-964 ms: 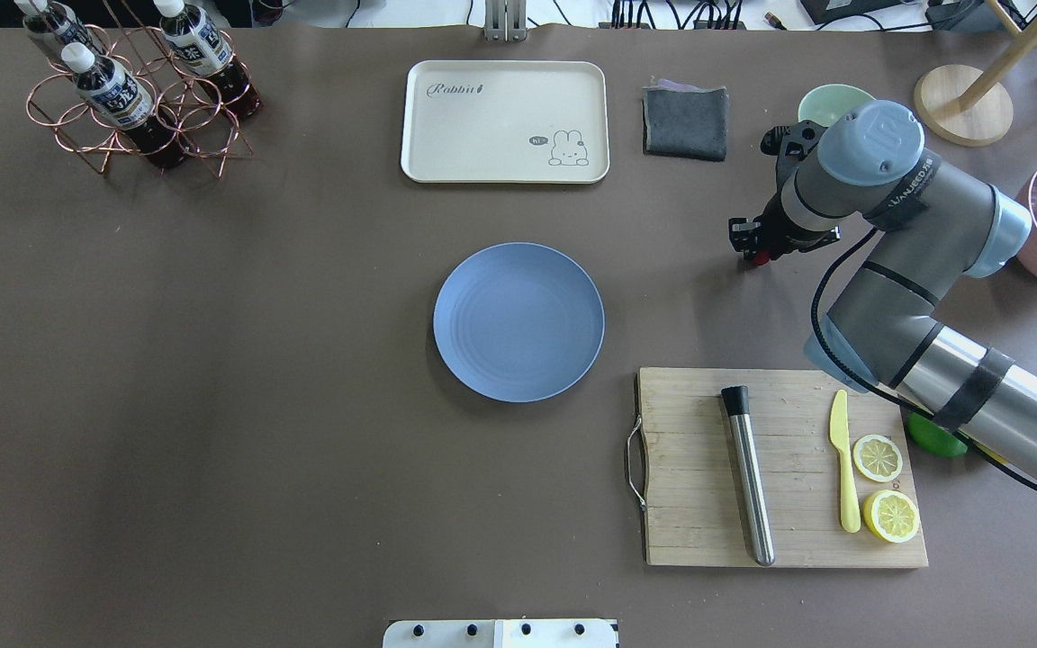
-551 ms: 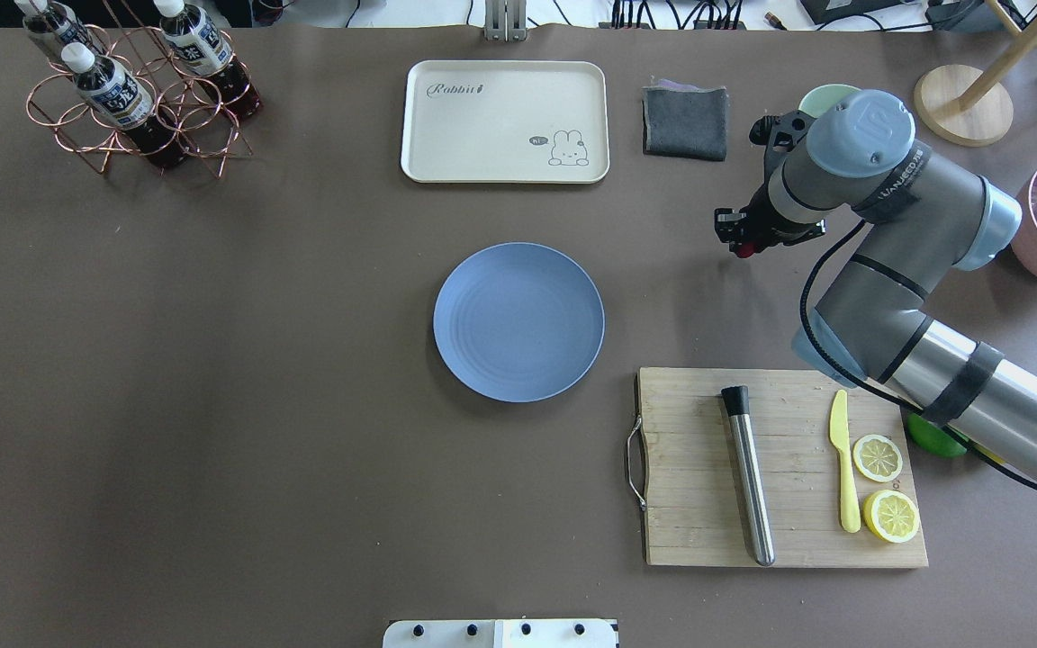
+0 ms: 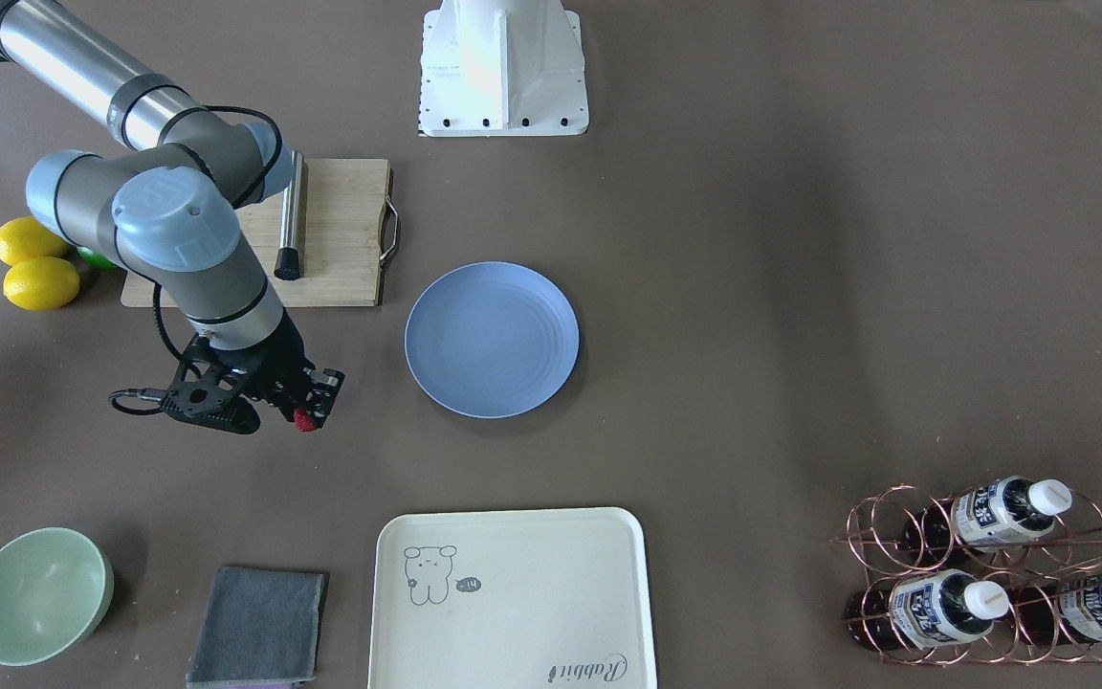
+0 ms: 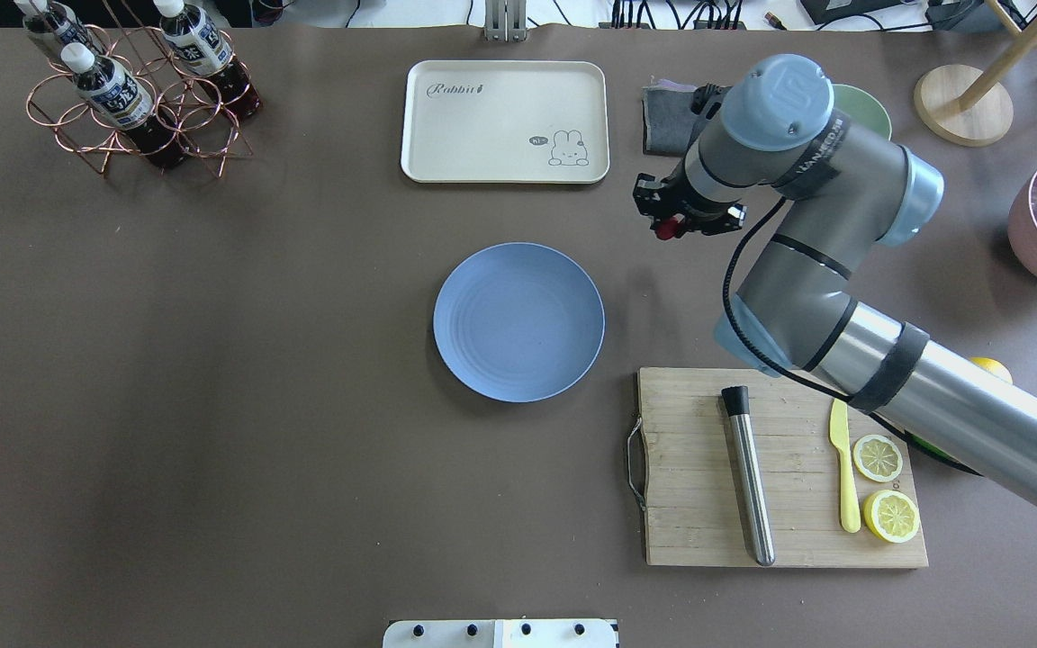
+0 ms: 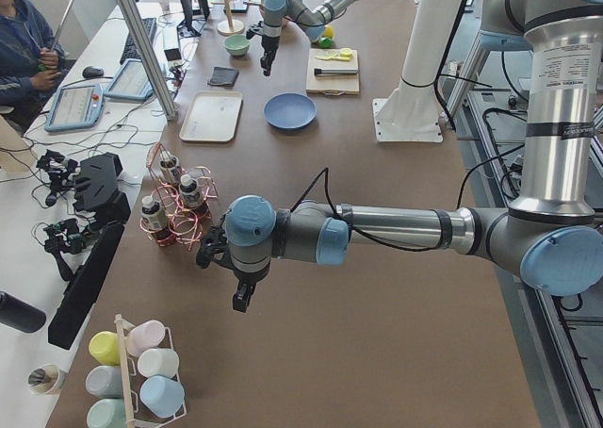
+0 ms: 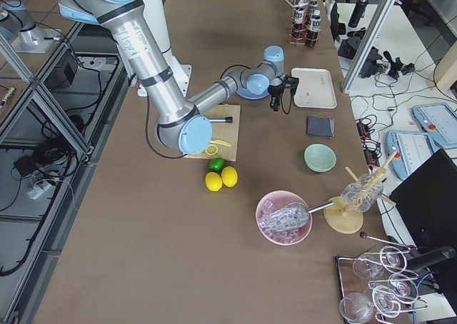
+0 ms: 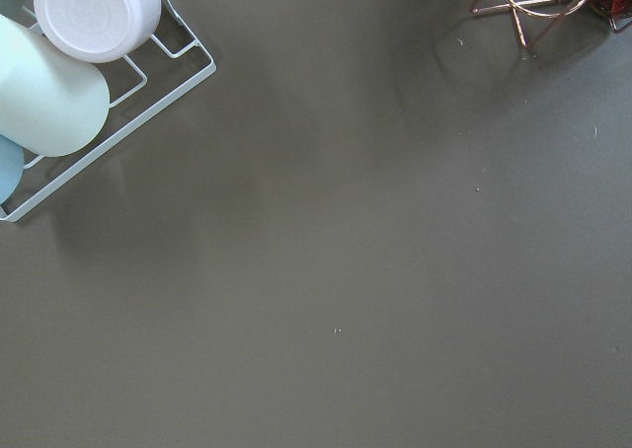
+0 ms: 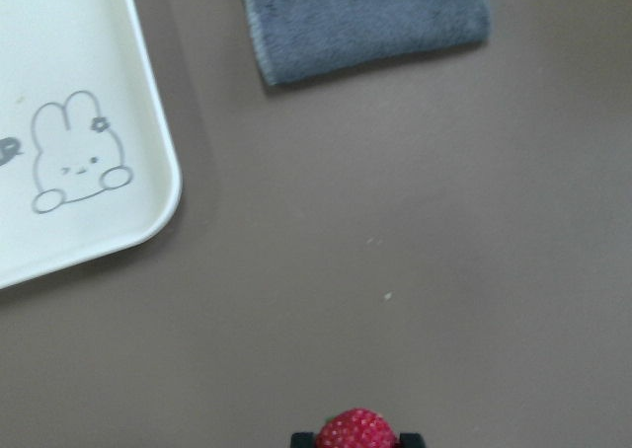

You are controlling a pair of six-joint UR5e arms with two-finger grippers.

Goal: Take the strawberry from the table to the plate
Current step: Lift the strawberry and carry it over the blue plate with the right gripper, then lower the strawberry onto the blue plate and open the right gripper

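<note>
The small dark-red strawberry [image 4: 665, 230] is held off the brown table [image 4: 212, 360], with my right gripper [image 4: 667, 225] shut on it. The berry hangs to the right of and a bit beyond the round light blue plate [image 4: 518, 321], which has nothing on it. In the front-facing view the strawberry [image 3: 304, 419] shows at the tip of the right gripper [image 3: 308, 413], left of the plate [image 3: 491, 340]. The right wrist view has the strawberry [image 8: 356, 430] at its bottom edge. My left gripper [image 5: 242, 301] hovers far off near the bottle rack; I cannot tell its state.
A cream tray [image 4: 505, 121] lies beyond the plate, with a grey cloth [image 4: 662, 126] and a green bowl [image 4: 874, 112] to its right. The cutting board [image 4: 689, 504] carries a metal muddler, a yellow knife and lemon slices. A copper bottle rack [image 4: 136, 99] stands far left.
My right arm has swung left and slightly away, carrying the strawberry closer to the plate. Its elbow now covers part of the grey cloth and the green bowl.
</note>
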